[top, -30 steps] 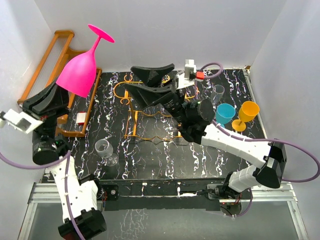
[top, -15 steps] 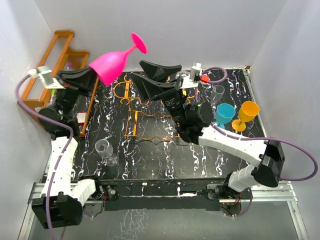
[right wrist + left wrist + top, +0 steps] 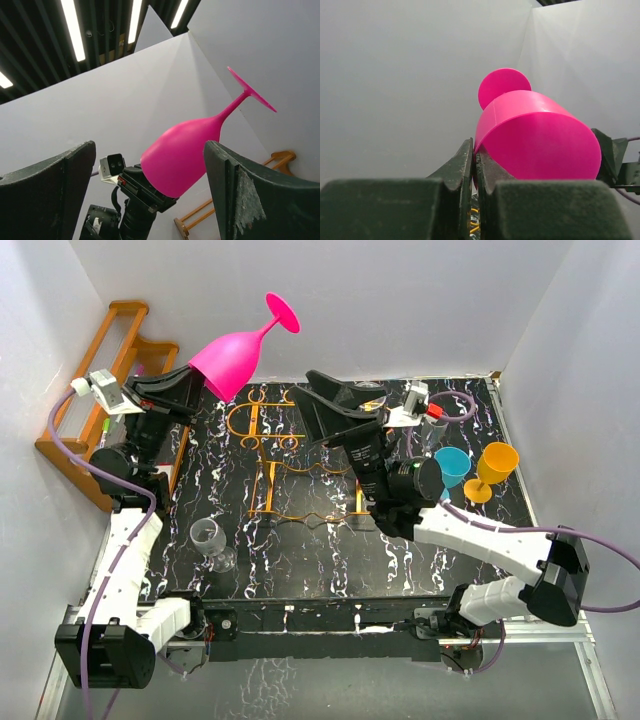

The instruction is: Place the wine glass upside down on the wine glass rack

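Glass first: where is the pink wine glass [image 3: 232, 355]?

It is in the air at about 11 o'clock in the overhead view, above the far left part of the black marbled table [image 3: 330, 550]. It is tilted. Its round foot points up toward 1 o'clock and its open mouth faces down toward 7 o'clock.

What holds it?

The left gripper [image 3: 188, 390] holds it. In the left wrist view, the two dark fingers [image 3: 465, 167] are pressed together on the wall of the bowl at the rim, and the wine glass [image 3: 535, 135] fills the frame to their right.

And the other arm?

The right gripper [image 3: 305, 390] sits near 12 o'clock. Its jaws stand wide apart with nothing between them, and they point toward the glass. In its own wrist view, the wine glass [image 3: 185, 150] appears between its fingers [image 3: 50, 192] but farther off, not touching them.

Where is the rack?

The wine glass rack [image 3: 268, 455], made of thin orange-gold wire, stands on the table near the centre, reaching toward 11 o'clock. The glass is raised off it, not seated in any ring.

Anything else?

A brown wooden rack [image 3: 95, 375] leans at 10 o'clock. A clear glass [image 3: 210, 540] stands at 8 o'clock. A blue glass [image 3: 452, 466] and an orange glass [image 3: 495, 466] stand side by side at 3 o'clock.
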`<state>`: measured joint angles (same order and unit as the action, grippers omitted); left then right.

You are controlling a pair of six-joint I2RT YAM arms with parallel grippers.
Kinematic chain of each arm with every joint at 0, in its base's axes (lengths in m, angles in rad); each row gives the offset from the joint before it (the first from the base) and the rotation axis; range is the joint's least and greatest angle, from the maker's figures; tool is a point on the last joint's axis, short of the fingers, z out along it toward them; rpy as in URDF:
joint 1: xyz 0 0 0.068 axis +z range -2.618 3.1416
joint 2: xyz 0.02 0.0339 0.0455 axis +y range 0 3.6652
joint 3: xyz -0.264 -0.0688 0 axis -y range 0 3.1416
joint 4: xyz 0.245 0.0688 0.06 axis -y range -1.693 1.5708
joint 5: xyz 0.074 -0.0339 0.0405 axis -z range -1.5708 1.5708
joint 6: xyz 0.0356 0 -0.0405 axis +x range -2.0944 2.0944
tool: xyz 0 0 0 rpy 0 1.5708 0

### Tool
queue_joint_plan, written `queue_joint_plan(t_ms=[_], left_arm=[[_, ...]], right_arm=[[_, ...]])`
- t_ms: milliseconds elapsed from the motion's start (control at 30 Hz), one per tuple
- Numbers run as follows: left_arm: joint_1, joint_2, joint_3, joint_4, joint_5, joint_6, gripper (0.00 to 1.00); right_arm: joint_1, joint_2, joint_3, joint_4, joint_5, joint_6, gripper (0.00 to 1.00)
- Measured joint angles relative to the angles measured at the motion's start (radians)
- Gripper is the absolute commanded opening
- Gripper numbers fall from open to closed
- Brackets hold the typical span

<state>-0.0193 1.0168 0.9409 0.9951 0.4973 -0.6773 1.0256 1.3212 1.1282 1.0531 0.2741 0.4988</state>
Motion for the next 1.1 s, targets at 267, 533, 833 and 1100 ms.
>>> queue_joint_plan(t_ms=[267,533,833,1100], left_arm=[[-0.003,-0.027,0.000,0.038,-0.018,-0.103,0.00],[-0.003,-0.095,0.000,0.045,-0.002,-0.130,0.00],[-0.003,-0.151,-0.007,0.044,0.043,-0.148,0.00],[-0.003,-0.152,-0.027,0.019,0.074,-0.162,0.00]], right_arm=[[0.000,0.100,0.060,0.029,0.012,0.058,0.86],[0.000,0.193,0.146,0.039,0.009,0.115,0.83],[0.000,0.211,0.181,0.086,0.008,0.163,0.77],[0.000,0.241,0.203,0.125,-0.001,0.205,0.59]])
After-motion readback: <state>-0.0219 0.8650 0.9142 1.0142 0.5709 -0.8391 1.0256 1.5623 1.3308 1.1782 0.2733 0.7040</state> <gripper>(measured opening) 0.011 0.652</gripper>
